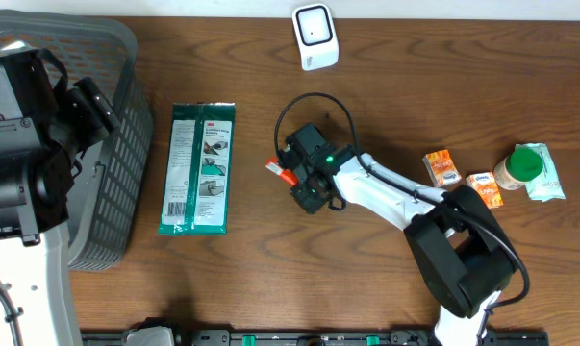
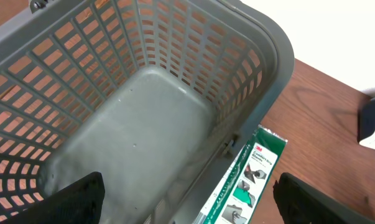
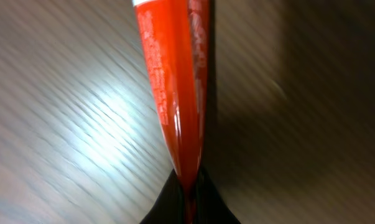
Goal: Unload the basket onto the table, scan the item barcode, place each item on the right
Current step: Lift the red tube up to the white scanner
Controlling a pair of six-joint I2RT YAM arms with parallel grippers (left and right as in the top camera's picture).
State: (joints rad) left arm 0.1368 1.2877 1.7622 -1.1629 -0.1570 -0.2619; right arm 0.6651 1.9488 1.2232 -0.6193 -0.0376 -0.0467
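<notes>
Found right pincer (image 3: 190, 198) closed fully on the flat end of a red tube (image 3: 175, 93), near the middle of the counter (image 1: 241, 288). Unable to tell whether touching the wood. Noted white scanner (image 1: 315, 37) at the far edge, well apart from the tube. Found left pincer (image 2: 187, 208) spread wide, gripping nothing, above the grey basket (image 2: 262, 37). Recorded green packet (image 1: 198, 168) flat on the counter beside the basket; orange packs (image 1: 441, 167) and a green-lidded jar (image 1: 520, 165) at the right.

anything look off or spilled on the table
Nothing stands out: the green package lies flat beside the basket, the red tube is pinched in the right fingers, and the orange packets lie loose at the right.
</notes>
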